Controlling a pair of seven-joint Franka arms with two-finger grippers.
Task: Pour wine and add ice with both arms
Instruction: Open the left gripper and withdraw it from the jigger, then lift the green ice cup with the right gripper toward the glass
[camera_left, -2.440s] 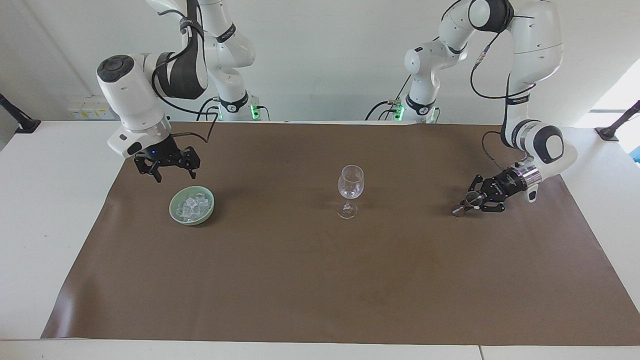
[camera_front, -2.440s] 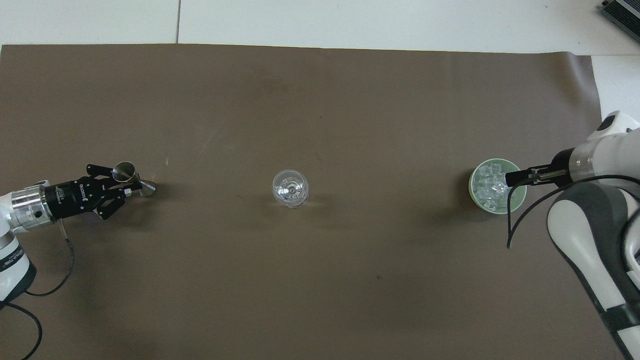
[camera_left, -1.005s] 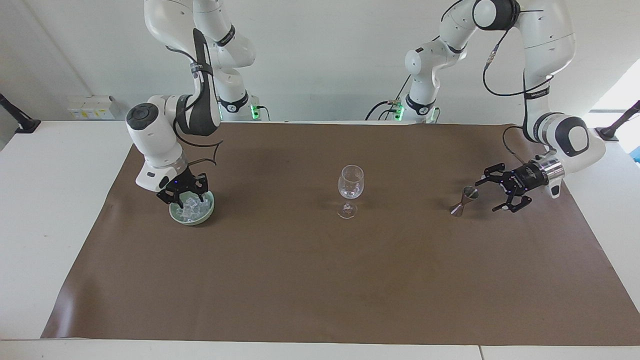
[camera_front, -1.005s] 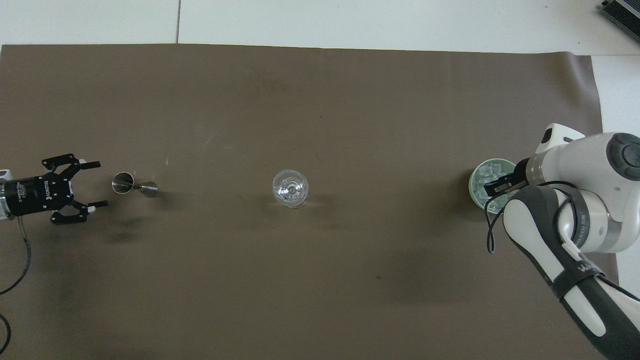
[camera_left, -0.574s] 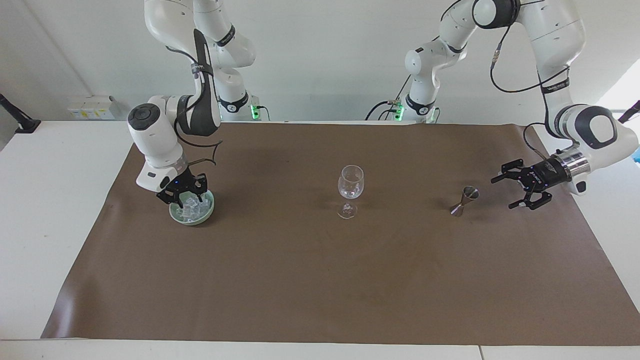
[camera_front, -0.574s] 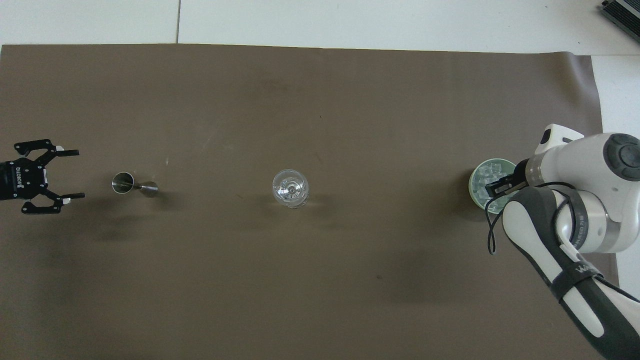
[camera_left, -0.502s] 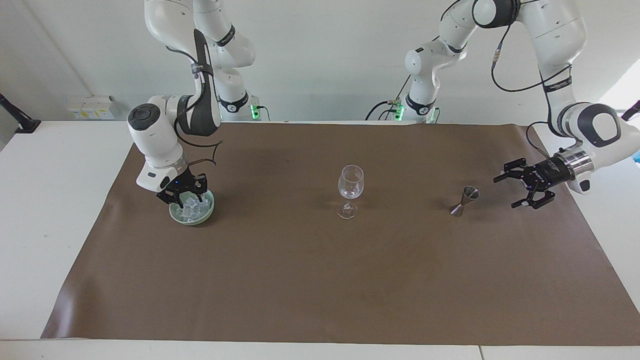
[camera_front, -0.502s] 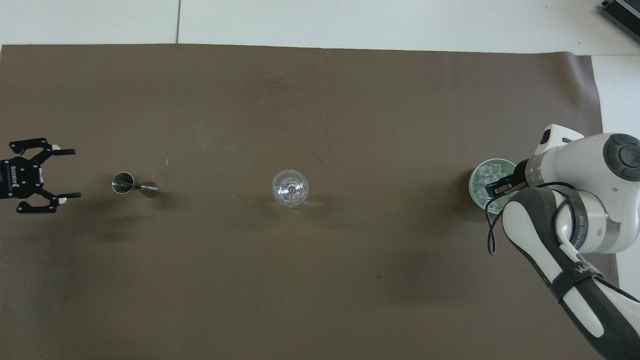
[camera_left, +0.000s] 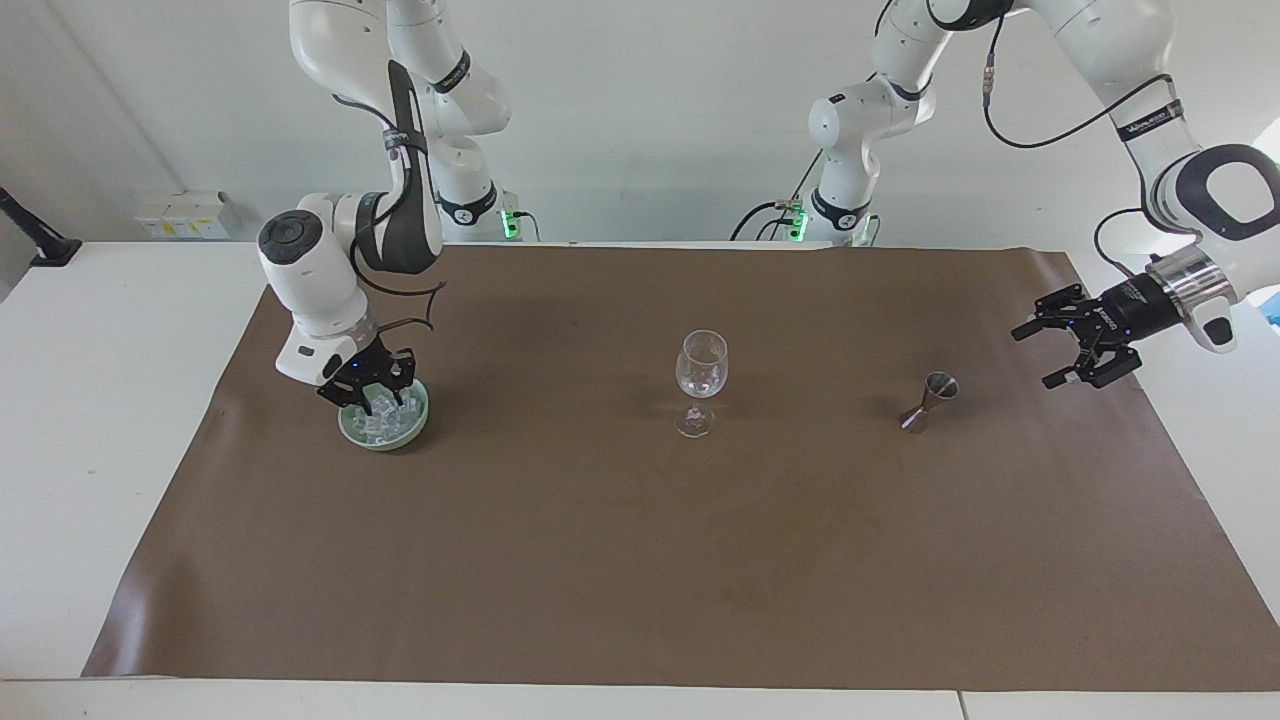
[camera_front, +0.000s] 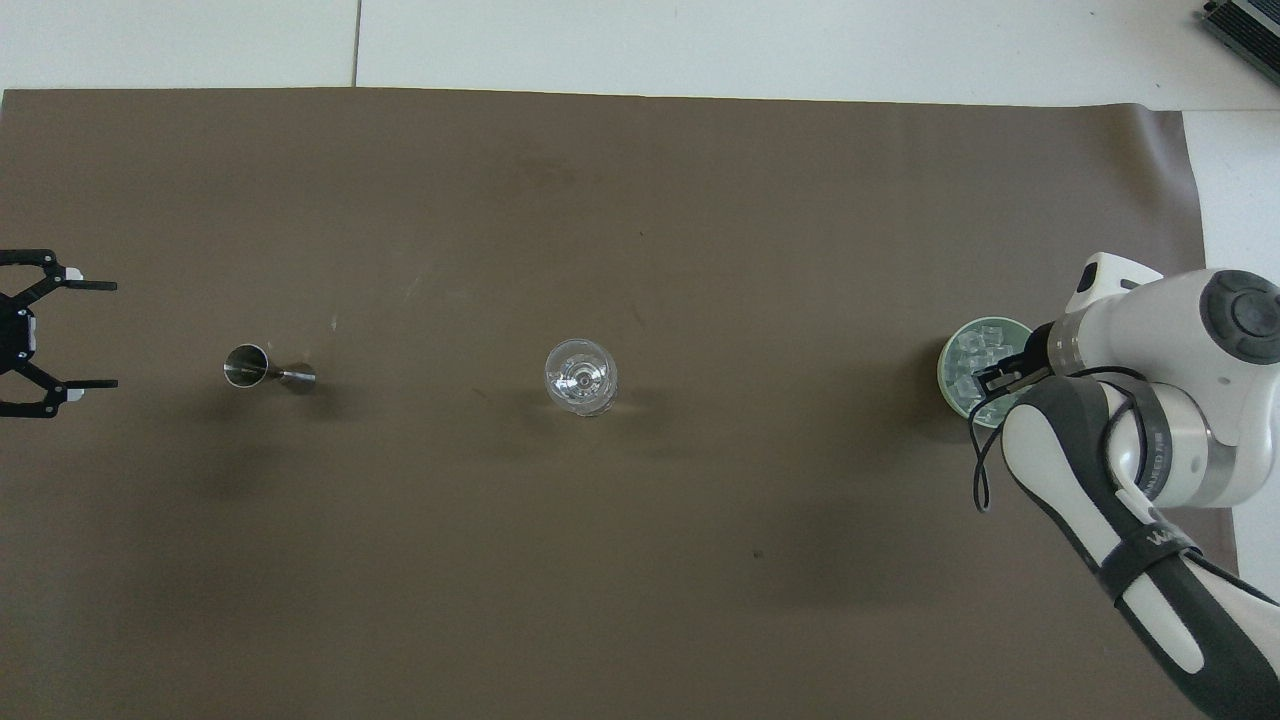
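A clear wine glass (camera_left: 702, 365) (camera_front: 580, 378) stands upright in the middle of the brown mat. I see no wine; the glass looks clear. A small metal jigger (camera_left: 930, 398) (camera_front: 262, 368) stands alone toward the left arm's end. Ice (camera_left: 380, 425) (camera_front: 968, 358) fills a pale green bowl (camera_left: 385, 443) (camera_front: 945, 365) toward the right arm's end. My right gripper (camera_left: 368, 400) (camera_front: 990, 385) points down into the bowl among the cubes. My left gripper (camera_left: 1035, 356) (camera_front: 110, 335) hangs open and empty, well apart from the jigger, over the mat's edge.
The brown mat (camera_left: 640, 560) covers most of the white table (camera_left: 100, 400). Black clamp mounts (camera_left: 40, 245) sit at the table's corners nearest the robots. The right arm's forearm (camera_front: 1140, 520) hangs over the mat beside the bowl.
The left gripper let go of the jigger, opened wide and drew back toward its own end of the table. The right gripper came down into the bowl and stays there.
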